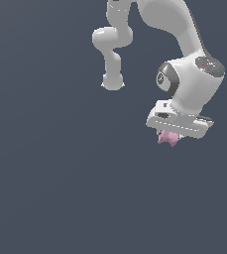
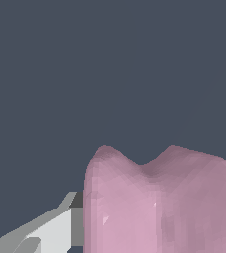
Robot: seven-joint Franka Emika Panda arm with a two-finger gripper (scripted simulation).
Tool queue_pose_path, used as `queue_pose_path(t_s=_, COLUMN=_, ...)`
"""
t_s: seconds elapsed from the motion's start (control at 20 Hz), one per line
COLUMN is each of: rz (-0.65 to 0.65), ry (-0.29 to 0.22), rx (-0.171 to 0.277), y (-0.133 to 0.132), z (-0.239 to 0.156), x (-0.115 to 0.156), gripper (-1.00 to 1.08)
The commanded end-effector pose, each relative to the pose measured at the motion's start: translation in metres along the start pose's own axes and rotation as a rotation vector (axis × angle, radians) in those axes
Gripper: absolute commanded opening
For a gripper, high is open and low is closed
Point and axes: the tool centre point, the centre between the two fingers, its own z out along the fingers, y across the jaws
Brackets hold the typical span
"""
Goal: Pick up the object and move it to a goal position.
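The object, a small matte pink spool-shaped piece with a pinched waist, sits right under the white hand of my arm at the exterior view's right. My gripper is shut on it; the fingers are mostly hidden by the hand and the piece. In the wrist view the pink piece fills the near field, and one grey-white finger presses against its side. The other finger is hidden behind the piece.
A plain dark grey-blue surface fills the background in both views. The white arm's links rise at the upper middle of the exterior view. No other objects show.
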Motion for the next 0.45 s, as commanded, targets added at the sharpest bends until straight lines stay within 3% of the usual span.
queue_pose_path(t_s=0.0, rz=0.001, ry=-0.001, rx=0.0, y=-0.0083, z=-0.0047, x=0.0, gripper=-1.0)
queue_pose_path(t_s=0.4, rz=0.001, ry=-0.001, rx=0.0, y=-0.0142, z=-0.0076, x=0.0008, gripper=-1.0)
